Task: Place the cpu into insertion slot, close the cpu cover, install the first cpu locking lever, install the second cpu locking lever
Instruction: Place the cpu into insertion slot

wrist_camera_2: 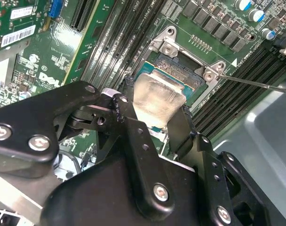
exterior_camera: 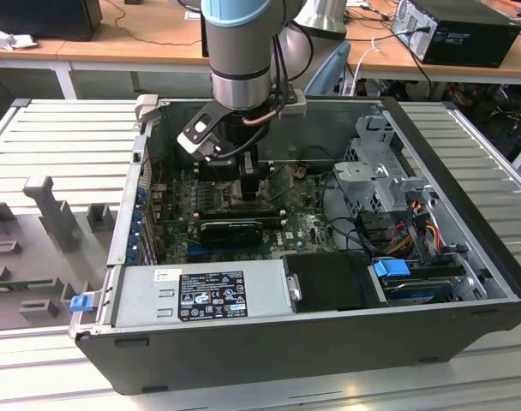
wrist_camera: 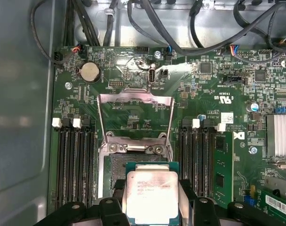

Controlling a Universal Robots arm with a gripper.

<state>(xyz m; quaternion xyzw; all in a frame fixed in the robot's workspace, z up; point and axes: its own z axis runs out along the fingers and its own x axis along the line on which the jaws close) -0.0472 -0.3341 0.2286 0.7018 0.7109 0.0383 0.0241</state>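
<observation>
In the upper middle of the exterior view, my black gripper [exterior_camera: 243, 175] is clamped on the beige-grey square cpu [wrist_camera: 151, 195], holding it over the black-framed square insertion slot [wrist_camera: 114, 169]. The silvery metal cpu cover [wrist_camera: 136, 98] stands open, I judge to leave the slot free.

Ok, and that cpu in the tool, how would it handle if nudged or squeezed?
Likely stiff: the cpu looks a flat metal-faced plate. Probably slippery, since the tool pinches only its thin edges. Probably light, being so thin.

Slatted grey table [exterior_camera: 63, 137] carries an open computer case [exterior_camera: 329, 351].
</observation>
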